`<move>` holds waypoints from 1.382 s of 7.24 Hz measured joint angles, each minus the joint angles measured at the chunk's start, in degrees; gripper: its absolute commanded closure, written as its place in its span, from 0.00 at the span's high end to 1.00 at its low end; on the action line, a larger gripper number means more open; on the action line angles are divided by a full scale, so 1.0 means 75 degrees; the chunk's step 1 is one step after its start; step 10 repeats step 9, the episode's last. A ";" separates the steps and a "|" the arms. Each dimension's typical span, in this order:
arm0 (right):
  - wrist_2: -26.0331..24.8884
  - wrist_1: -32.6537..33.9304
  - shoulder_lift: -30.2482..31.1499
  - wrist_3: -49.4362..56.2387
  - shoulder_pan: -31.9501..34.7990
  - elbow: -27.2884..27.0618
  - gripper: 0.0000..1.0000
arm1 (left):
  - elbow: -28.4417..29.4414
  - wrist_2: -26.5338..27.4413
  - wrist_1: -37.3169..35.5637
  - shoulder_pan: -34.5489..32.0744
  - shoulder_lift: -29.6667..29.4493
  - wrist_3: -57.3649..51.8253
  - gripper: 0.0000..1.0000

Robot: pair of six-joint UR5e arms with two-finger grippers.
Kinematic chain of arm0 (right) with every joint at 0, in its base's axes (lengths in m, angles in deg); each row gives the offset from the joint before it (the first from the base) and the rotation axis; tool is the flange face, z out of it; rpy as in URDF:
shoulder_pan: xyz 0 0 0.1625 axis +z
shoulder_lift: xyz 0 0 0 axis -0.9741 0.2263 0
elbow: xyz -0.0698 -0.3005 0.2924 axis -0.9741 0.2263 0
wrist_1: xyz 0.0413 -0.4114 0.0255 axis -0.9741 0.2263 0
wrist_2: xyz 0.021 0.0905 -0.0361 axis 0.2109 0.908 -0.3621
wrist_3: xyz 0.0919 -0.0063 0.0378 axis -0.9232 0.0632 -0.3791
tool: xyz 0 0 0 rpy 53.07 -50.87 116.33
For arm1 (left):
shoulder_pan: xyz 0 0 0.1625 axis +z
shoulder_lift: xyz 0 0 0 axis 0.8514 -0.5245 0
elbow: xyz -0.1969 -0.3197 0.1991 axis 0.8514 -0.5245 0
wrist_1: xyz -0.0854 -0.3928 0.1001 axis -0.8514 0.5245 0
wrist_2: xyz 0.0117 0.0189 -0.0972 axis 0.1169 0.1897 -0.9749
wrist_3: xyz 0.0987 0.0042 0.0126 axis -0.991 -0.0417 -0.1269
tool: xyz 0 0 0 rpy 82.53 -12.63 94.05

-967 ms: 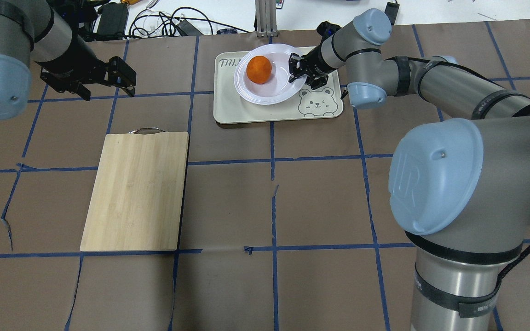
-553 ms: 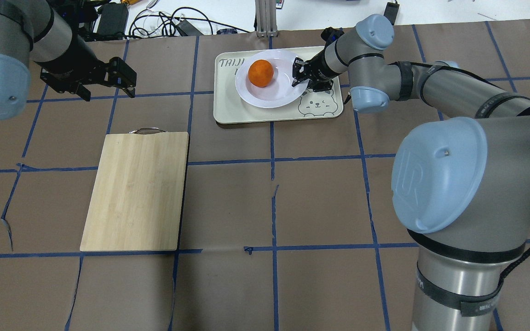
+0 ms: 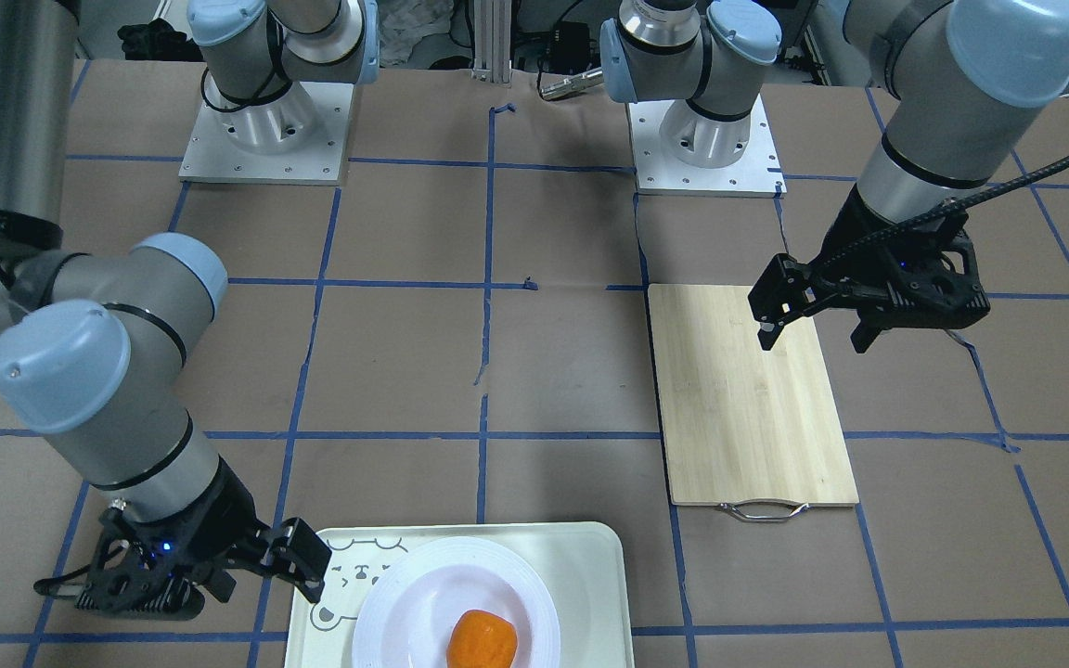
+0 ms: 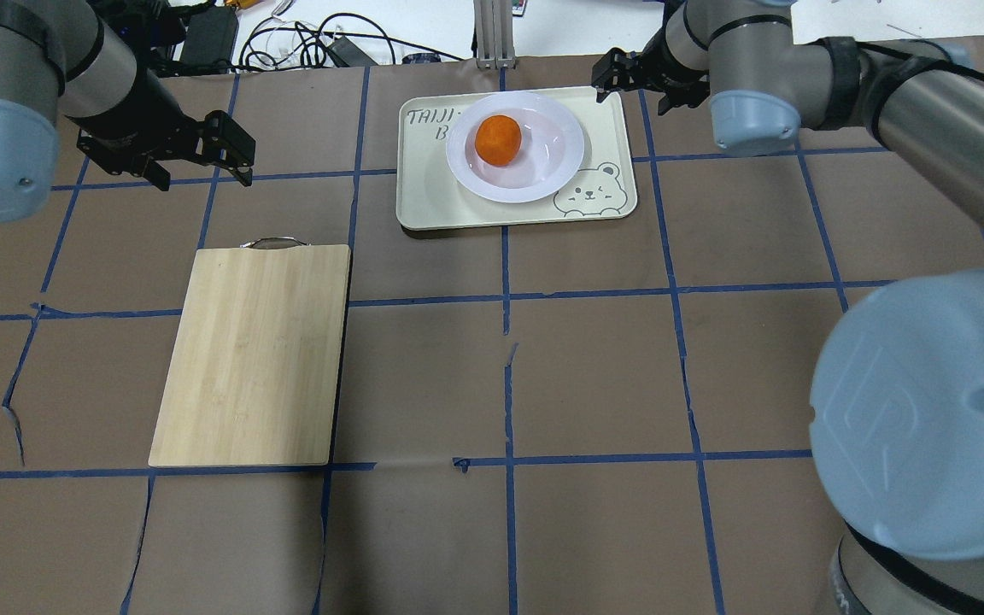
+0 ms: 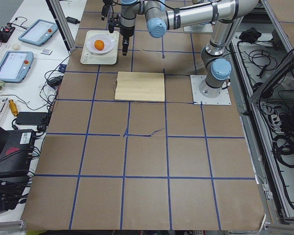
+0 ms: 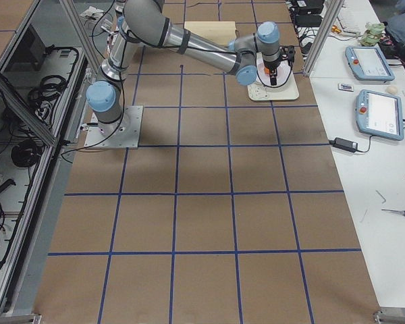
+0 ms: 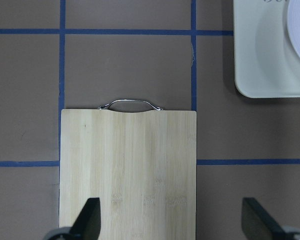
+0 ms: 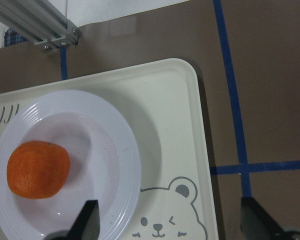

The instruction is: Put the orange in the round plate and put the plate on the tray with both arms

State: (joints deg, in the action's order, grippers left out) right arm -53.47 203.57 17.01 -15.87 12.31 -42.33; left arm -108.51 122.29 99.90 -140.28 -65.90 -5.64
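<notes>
The orange (image 4: 497, 140) lies in the white round plate (image 4: 543, 175), left of its centre. The plate rests flat on the cream tray (image 4: 424, 196), beside the bear drawing. My right gripper (image 4: 634, 94) hangs open above the tray's far right corner, clear of the plate, with nothing between its fingers. The right wrist view looks down on the orange (image 8: 38, 169), the plate (image 8: 122, 150) and the tray (image 8: 175, 115) between spread fingertips (image 8: 87, 220). My left gripper (image 4: 202, 175) is open and empty over the table, left of the tray and above the cutting board.
A bamboo cutting board (image 4: 253, 354) with a metal handle lies at the left middle of the table. Cables and an aluminium post (image 4: 492, 34) stand past the table's far edge, just behind the tray. Blue tape lines grid the brown table cover.
My right gripper has let go of the plate's right rim and drawn back up toward the tray's far right corner. The plate has settled on the tray. The left arm has barely moved.
</notes>
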 measured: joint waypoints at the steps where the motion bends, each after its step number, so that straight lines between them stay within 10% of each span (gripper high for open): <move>1: -0.0293 -0.1183 0.0721 0.0387 0.0070 -0.0012 1.00 | 0.0000 -0.0011 0.0000 -0.0004 0.0004 -0.0007 1.00; 5: -0.1280 -0.4531 0.2948 0.1531 0.0258 0.0006 1.00 | 0.0000 -0.0049 0.0000 -0.0141 0.0005 -0.0018 1.00; 10: -0.1620 -0.5071 0.3327 0.1489 0.0201 -0.0100 1.00 | -0.0013 -0.0004 0.0197 -0.0501 0.0114 -0.0011 1.00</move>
